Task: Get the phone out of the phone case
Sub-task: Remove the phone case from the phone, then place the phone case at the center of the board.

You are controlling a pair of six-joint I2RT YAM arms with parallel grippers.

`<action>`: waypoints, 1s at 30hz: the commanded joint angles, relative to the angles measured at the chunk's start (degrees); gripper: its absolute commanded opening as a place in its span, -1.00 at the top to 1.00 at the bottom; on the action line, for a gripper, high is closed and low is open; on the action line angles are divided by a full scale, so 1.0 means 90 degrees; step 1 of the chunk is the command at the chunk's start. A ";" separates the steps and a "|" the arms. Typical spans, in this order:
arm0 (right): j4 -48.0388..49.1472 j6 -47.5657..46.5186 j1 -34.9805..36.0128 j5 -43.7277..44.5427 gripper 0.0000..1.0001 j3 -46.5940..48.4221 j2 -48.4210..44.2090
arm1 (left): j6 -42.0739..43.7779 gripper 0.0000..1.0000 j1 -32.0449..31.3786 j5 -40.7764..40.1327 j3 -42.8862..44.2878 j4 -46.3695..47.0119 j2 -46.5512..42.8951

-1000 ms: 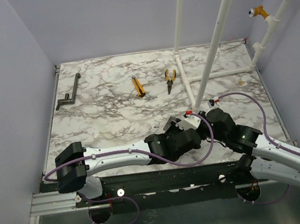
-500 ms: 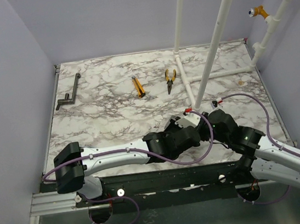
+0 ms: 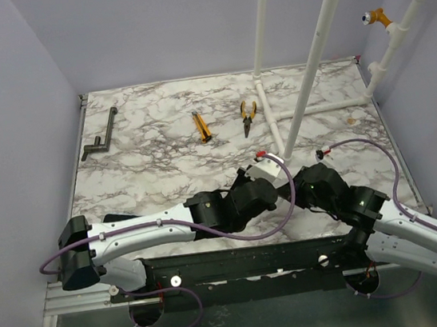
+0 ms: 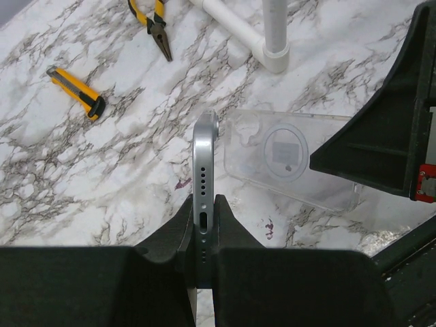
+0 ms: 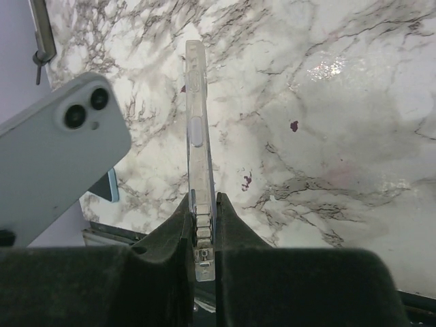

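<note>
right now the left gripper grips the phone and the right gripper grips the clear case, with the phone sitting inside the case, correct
Only the last part is wrong: the phone is outside the clear case, which is empty, as the left wrist view shows. The left gripper does grip the phone, the right gripper the case.

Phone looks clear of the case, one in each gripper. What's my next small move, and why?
Probably lower the left gripper and lay the phone on the table. It is pinched edge-on, fully apart from the clear case in the right gripper, so only setting down remains.
</note>
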 commanded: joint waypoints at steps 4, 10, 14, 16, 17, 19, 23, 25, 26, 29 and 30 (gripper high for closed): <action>-0.1042 0.0763 0.0044 0.1001 0.99 -0.0200 -0.0537 | -0.0038 1.00 0.0009 -0.0556 -0.0322 0.0272 -0.0942; -0.0898 0.1928 0.0047 0.1125 1.00 -0.0924 -0.1034 | -0.0317 1.00 0.0011 -0.0848 -0.0832 0.0365 -0.1247; 0.0079 0.2610 0.0044 0.1239 0.99 -0.1660 -0.1524 | -0.0570 1.00 0.0014 -0.0792 -0.1014 0.0400 -0.1261; 0.0954 0.2649 0.0044 0.1262 0.99 -0.2160 -0.1751 | -0.0723 1.00 0.0015 -0.0787 -0.1145 0.0441 -0.1284; 0.1291 0.2699 0.0044 0.1319 0.99 -0.2299 -0.1713 | -0.0761 1.00 0.0016 -0.0784 -0.1261 0.0555 -0.1308; 0.1559 0.2916 0.0044 0.1644 0.99 -0.2386 -0.1330 | -0.0837 1.00 0.0015 -0.0785 -0.1427 0.0761 -0.1325; 0.1250 0.3864 0.0044 0.2299 0.99 -0.2293 -0.0464 | -0.1246 1.00 0.0030 -0.0807 -0.1597 0.0867 -0.1357; 0.1673 0.3865 0.0044 0.2504 0.99 -0.2386 -0.0161 | -0.1383 1.00 0.0028 -0.0762 -0.1721 0.0933 -0.1402; 0.1928 0.3873 0.0044 0.2578 0.99 -0.2451 0.0024 | -0.1418 1.00 0.0026 -0.0751 -0.1792 0.0974 -0.1421; 0.2586 0.3990 0.0021 0.2699 1.00 -0.2533 0.0683 | -0.1504 1.00 0.0029 -0.0734 -0.1896 0.1011 -0.1437; 0.2780 0.3980 -0.0026 0.2636 0.99 -0.2513 0.0967 | -0.1527 1.00 0.0029 -0.0720 -0.1912 0.1011 -0.1437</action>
